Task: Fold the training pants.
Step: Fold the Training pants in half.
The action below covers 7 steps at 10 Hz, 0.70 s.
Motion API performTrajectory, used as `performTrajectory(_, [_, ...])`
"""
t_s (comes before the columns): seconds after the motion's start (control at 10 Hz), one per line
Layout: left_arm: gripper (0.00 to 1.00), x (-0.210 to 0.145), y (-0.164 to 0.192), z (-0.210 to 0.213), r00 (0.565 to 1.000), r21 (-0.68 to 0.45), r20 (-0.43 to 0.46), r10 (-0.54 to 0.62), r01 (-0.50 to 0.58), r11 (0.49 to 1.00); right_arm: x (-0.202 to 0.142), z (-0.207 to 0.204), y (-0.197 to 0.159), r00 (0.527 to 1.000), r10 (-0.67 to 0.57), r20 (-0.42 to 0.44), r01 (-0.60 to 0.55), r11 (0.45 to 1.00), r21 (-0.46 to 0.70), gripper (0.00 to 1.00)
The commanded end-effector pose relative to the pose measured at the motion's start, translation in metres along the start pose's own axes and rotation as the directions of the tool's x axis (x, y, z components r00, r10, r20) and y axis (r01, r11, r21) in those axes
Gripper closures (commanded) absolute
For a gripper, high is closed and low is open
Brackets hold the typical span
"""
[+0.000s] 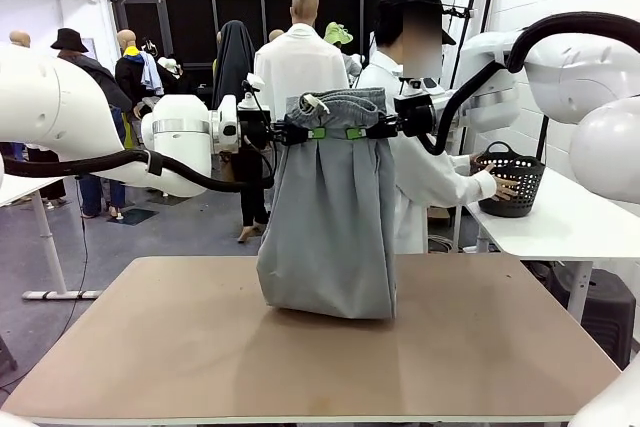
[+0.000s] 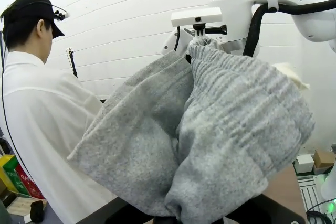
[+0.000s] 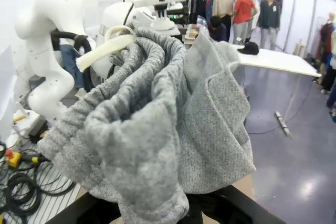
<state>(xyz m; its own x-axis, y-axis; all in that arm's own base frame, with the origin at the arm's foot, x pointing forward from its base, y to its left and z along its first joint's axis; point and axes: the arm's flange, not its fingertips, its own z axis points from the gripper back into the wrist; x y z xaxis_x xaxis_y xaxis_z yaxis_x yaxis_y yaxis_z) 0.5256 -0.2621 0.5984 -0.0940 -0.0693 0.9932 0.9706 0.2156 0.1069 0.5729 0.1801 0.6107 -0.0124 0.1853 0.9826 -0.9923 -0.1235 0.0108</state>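
Observation:
The light grey training pants hang upright over the middle of the brown table, their lower end resting on the tabletop. My left gripper is shut on the waistband from the left, and my right gripper is shut on it from the right, the two close together. A white drawstring loops at the top. In the left wrist view the bunched grey pants cover my fingers. The right wrist view likewise has the pants draped over the fingers, with the drawstring sticking out at the upper left.
A person in a white shirt stands behind the pants, a hand on a black basket on a white side table at right. Dressed mannequins stand farther back. Bare tabletop lies left, right and in front of the pants.

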Motion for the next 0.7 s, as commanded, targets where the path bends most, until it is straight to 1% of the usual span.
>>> performTrajectory(0.0, [1.0, 0.024, 0.017, -0.015, 0.999, -0.001, -0.036, -0.029, 0.029, 1.0, 0.021, -0.005, -0.033, 0.998, 0.003, -0.056, -0.001, 0.999, 0.046, 1.0])
performTrajectory(0.2, [1.0, 0.036, 0.037, -0.016, 0.996, 0.046, -0.071, -0.057, 0.06, 0.997, 0.032, -0.011, -0.056, 0.996, 0.012, -0.084, -0.007, 0.998, 0.057, 1.0])
performTrajectory(0.3, [1.0, 0.039, 0.047, -0.017, 0.996, 0.061, -0.072, -0.054, 0.059, 0.996, 0.035, -0.013, -0.065, 0.995, 0.016, -0.1, -0.01, 0.998, 0.058, 1.0])
performTrajectory(0.5, [1.0, 0.03, 0.068, -0.01, 0.994, 0.12, -0.1, -0.052, 0.063, 0.991, 0.038, -0.018, -0.093, 0.993, 0.026, -0.114, -0.02, 0.999, 0.051, 1.0])
performTrajectory(0.6, [1.0, 0.021, 0.076, 0.001, 0.996, 0.155, -0.078, -0.033, 0.045, 0.987, 0.037, -0.021, -0.098, 0.993, 0.021, -0.119, -0.014, 0.998, 0.057, 1.0])
